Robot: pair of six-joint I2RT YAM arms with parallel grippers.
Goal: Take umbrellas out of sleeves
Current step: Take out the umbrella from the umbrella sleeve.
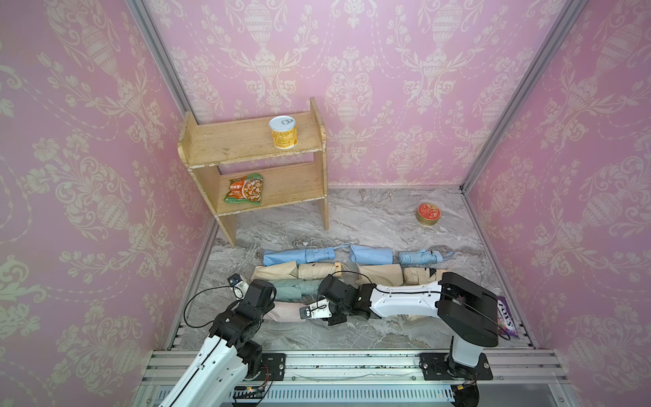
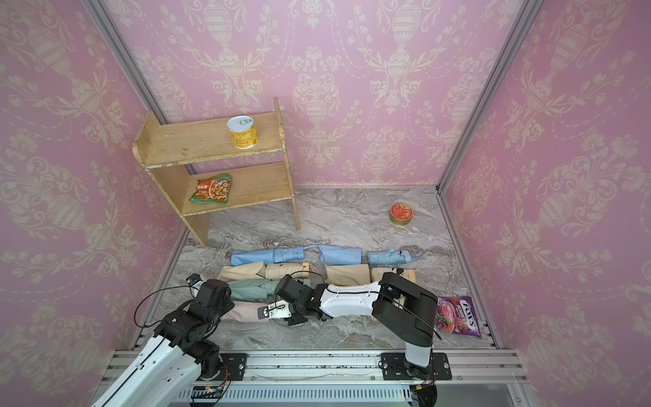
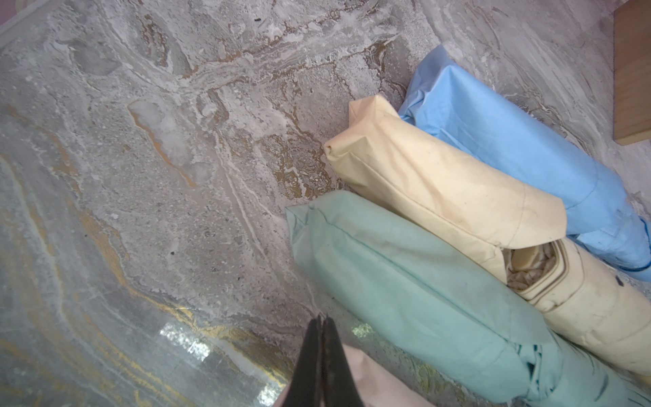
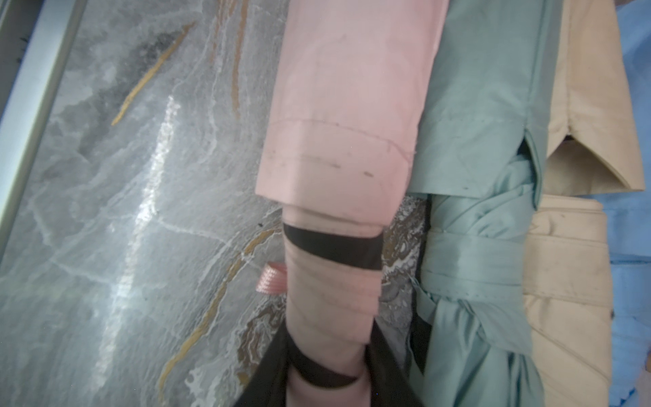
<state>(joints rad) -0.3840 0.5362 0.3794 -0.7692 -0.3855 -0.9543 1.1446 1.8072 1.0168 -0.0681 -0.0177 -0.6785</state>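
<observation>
A pale wooden shelf [image 1: 229, 141] with two boards stands at the far left of the grey marbled bench [image 1: 370, 218], against pink wallpaper [image 1: 387, 88] with cream urn and leaf patterns; a yellow can [image 1: 283, 132] sits upright on its upper board and an orange and green snack packet [image 1: 245, 189] lies flat on its lower board. A low round red-lidded tin [image 1: 428, 213] sits alone at the far right of the bench, well apart from the shelf. A purple sweets bag [image 2: 457, 316] lies at the near right corner, just beside the aluminium rail [image 1: 352, 363] along the front edge.
</observation>
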